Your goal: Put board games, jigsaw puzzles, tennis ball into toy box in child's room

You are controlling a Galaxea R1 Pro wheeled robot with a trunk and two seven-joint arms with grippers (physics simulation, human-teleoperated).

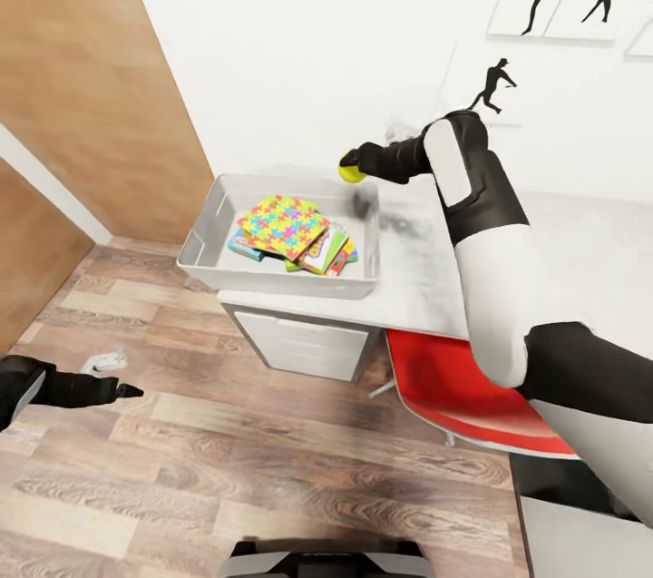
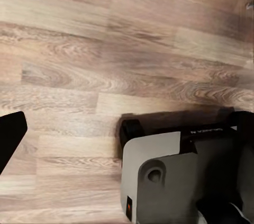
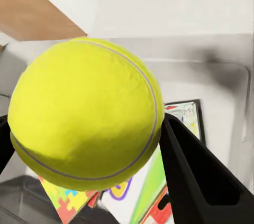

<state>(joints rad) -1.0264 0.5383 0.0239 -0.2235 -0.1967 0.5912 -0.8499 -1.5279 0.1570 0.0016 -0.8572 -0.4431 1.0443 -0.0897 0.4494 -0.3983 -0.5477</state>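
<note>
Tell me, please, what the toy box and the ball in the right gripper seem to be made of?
The toy box looks like smooth, matte pale grey plastic, with moulded sloping walls and a flared rim. The tennis ball, held by the right gripper, looks like yellow-green felt with a thin curved seam, though rendered rather smooth.

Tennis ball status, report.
Right tool shut on tennis ball, held above toy box far rim. Left tool low over floor, state unclear. Puzzles, games already inside. Nothing blocking drop.
</note>
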